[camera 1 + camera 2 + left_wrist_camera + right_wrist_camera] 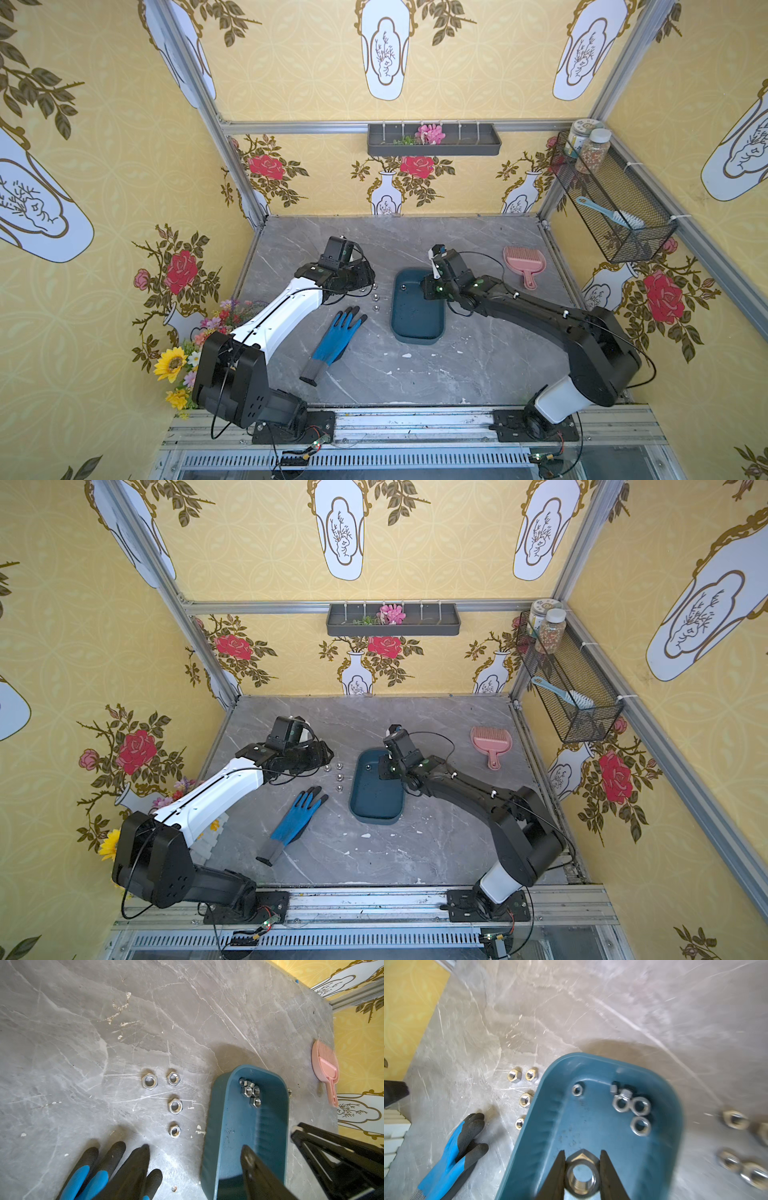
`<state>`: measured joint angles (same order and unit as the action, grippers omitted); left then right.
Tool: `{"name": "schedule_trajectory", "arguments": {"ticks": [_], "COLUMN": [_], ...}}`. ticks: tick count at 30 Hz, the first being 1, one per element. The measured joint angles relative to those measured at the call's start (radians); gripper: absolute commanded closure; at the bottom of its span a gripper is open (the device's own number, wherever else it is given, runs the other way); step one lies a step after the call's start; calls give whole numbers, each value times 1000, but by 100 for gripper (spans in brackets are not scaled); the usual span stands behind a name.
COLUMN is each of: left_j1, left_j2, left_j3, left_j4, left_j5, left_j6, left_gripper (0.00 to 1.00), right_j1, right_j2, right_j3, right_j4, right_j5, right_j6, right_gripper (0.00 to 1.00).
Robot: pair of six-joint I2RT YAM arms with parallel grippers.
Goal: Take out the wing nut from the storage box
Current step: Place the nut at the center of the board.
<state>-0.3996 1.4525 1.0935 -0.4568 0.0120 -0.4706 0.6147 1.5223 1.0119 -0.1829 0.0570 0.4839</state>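
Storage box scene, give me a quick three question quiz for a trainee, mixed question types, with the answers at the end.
1. True or false: the right gripper is empty.
2. How many hex nuts lie on the table on the glove's side of the storage box? A two, B four, C seven.
3. Fill in: the left gripper is ___.
Key: 1 false, it grips a steel nut. 2 B. 3 open.

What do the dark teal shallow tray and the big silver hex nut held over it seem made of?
The dark teal shallow tray: moulded plastic, likely; even colour, soft sheen, rounded corners. The big silver hex nut: metal, probably plated or stainless steel; bright glints, cut threads in its bore.
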Motion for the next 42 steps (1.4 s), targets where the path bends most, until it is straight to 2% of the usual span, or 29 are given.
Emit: {"name": "schedule_trajectory", "arguments": {"ticks": [7, 11, 20, 31, 34, 42], "left_j1": [0, 0, 0, 0, 0, 0], "left_j2": [-1, 8, 25, 29, 30, 38], "left_j3": [0, 0, 0, 0, 0, 0], "left_j4": [0, 0, 0, 3, 4, 8], "left_j5": [11, 11, 17, 18, 18, 18], "left_j6": [0, 0, 2, 3, 3, 3], "left_gripper": [29, 29, 29, 29, 28, 28], "right_j1": [-110, -158, -181, -192, -192, -194], "right_j2": [-124, -76, 66, 130, 137, 131], "right_j3": [-156, -195, -190, -167, -167, -171], "right_j4": [-57, -86, -74, -51, -52, -51], "right_j5": [82, 101, 99, 110, 116, 120], "right_j6": [72, 96, 114, 114, 114, 120], "right_gripper": [79, 79, 78, 72, 68, 50]}}
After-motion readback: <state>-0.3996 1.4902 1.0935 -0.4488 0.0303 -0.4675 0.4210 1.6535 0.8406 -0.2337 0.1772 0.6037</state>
